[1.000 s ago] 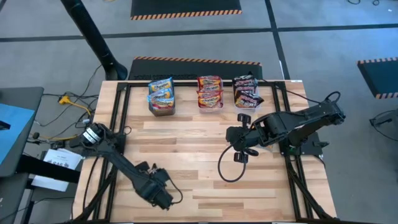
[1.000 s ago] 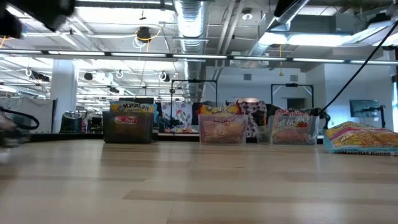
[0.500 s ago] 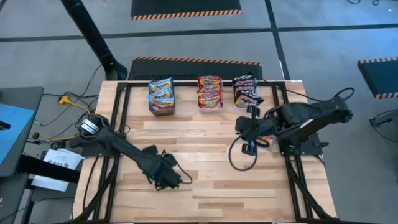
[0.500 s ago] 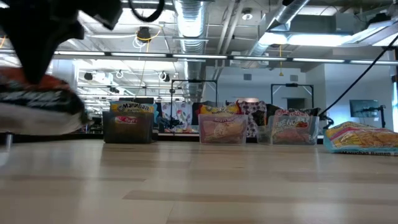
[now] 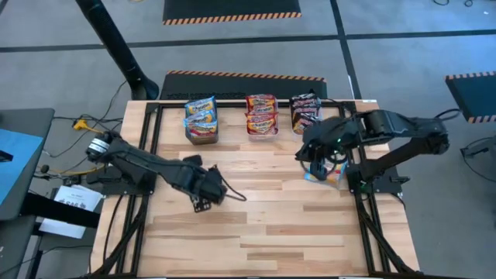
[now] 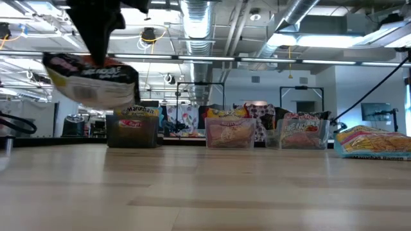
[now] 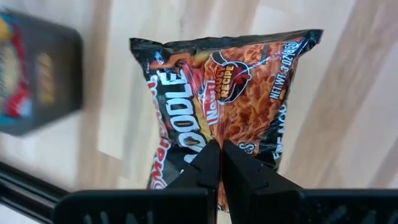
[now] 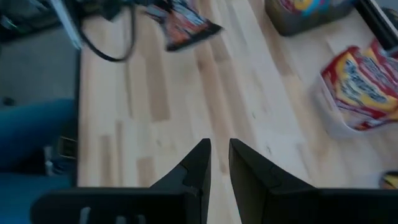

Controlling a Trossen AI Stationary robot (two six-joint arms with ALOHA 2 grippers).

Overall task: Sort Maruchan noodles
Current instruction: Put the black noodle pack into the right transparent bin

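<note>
The left gripper (image 7: 219, 163) is pinched tight on a flat black-and-red plastic noodle packet (image 7: 227, 93), hanging lengthwise above mid-table. Its matching bin of black-and-red packets (image 5: 307, 113) sits well off at the far-right end of the row, much nearer the right gripper (image 8: 216, 163), which hovers there with fingers narrowly apart, holding nothing.

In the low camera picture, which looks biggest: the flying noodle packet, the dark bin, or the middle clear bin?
1. Noodle packet, though it hangs nearest the camera, so that is unsure.
2. and 3. Dark bin and middle clear bin look alike.
</note>
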